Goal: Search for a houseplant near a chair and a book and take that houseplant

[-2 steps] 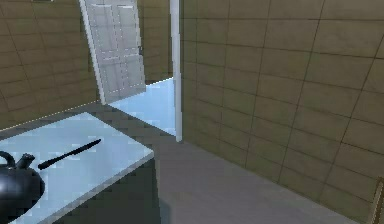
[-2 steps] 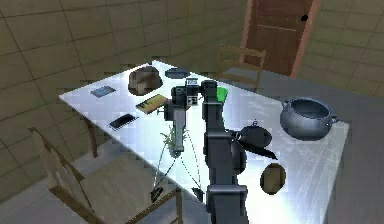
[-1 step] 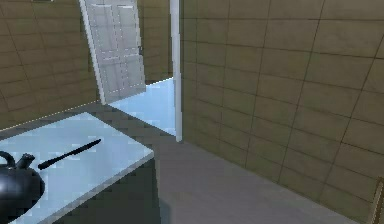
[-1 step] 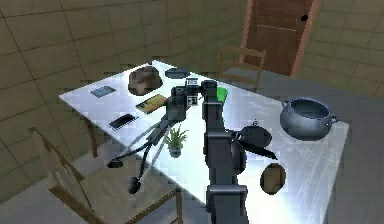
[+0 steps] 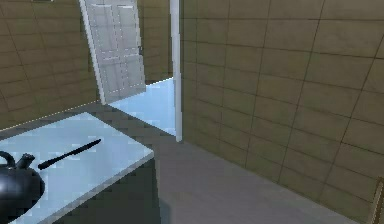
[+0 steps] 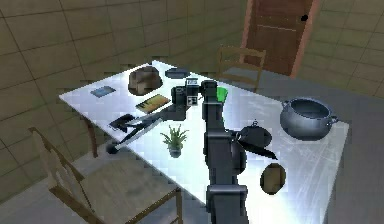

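A small green houseplant (image 6: 175,138) in a little pot stands on the pale table (image 6: 100,108), near its front edge. Farther back lies a flat tan book (image 6: 152,103). A wooden chair (image 6: 62,172) stands at the table's near left corner, and another chair (image 6: 243,64) at its far side. The dark arm (image 6: 222,160) rises from the bottom edge, just right of the plant. The gripper (image 6: 182,99) is beyond the plant, above the tabletop and close to the book. With the tabletop's items behind it, I cannot tell whether it holds anything.
On the table are a brown domed thing (image 6: 143,78), a grey pot (image 6: 307,117), a dark kettle (image 6: 255,135) and a green cup (image 6: 220,93). A brown door (image 6: 280,30) is behind. Ahead, a counter (image 5: 110,150) carries a black utensil (image 5: 70,154); a white door (image 5: 118,45) stands ajar.
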